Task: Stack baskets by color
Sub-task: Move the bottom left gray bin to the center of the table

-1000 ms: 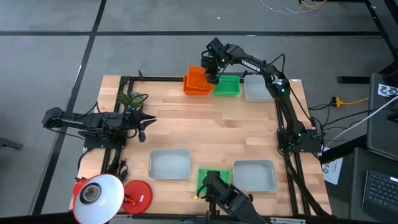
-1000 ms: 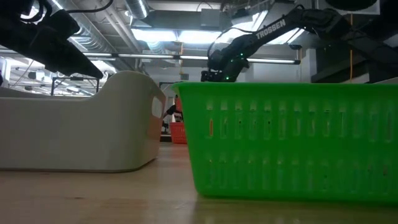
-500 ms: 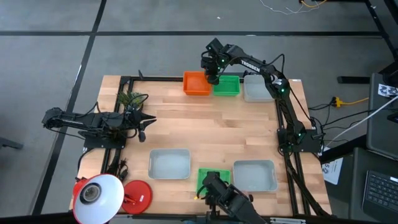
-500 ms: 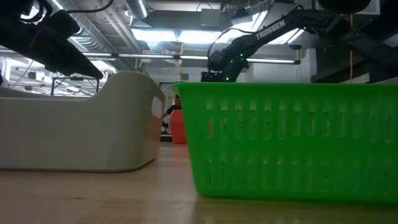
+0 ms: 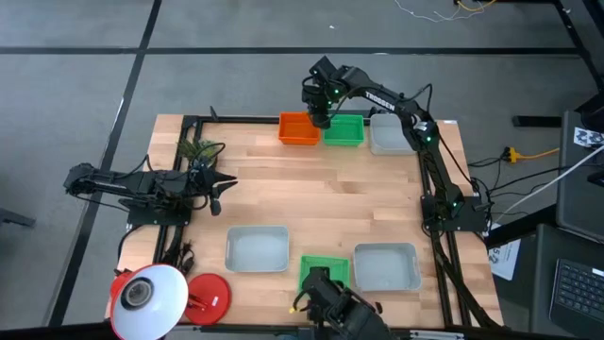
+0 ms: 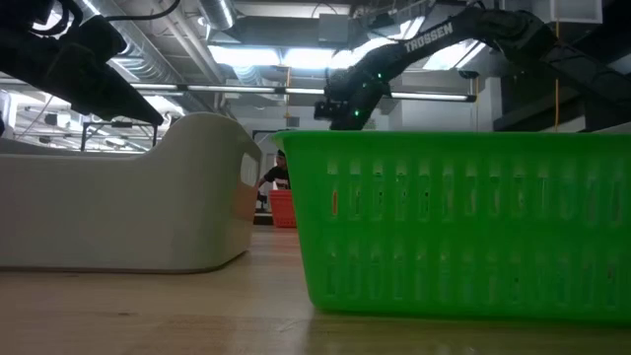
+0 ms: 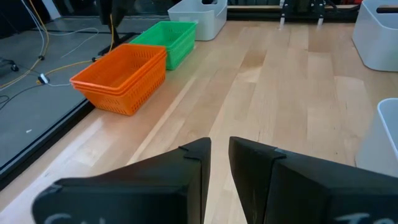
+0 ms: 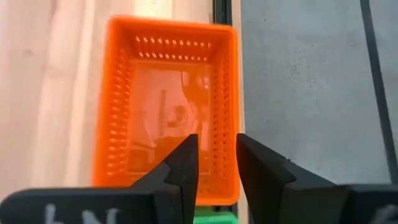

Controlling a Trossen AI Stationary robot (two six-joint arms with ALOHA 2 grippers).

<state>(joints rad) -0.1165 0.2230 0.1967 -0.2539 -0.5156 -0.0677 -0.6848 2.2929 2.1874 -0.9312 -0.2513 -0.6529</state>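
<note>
Two nested orange baskets (image 5: 297, 127) (image 8: 165, 106) sit on the table at its far edge, beside a green basket (image 5: 343, 130) and a grey-white basket (image 5: 389, 134). My right gripper (image 8: 216, 158) (image 5: 319, 111) hangs open just above the orange stack. Its fingers stand to either side of the stack's far wall without touching it. My left gripper (image 7: 219, 155) (image 5: 222, 185) waits at the table's left side, open by a narrow gap. It points across the table.
Near the front edge stand a grey-white basket (image 5: 257, 248), a green basket (image 5: 324, 271) (image 6: 463, 227) and another grey-white basket (image 5: 385, 265). A red-and-white lamp (image 5: 151, 297) stands at the near left corner. The middle of the wooden table (image 5: 321, 198) is bare.
The upper orange basket, which lay skewed over the lower one, has dropped square into it. My right gripper has come off it and risen a little above the stack.
</note>
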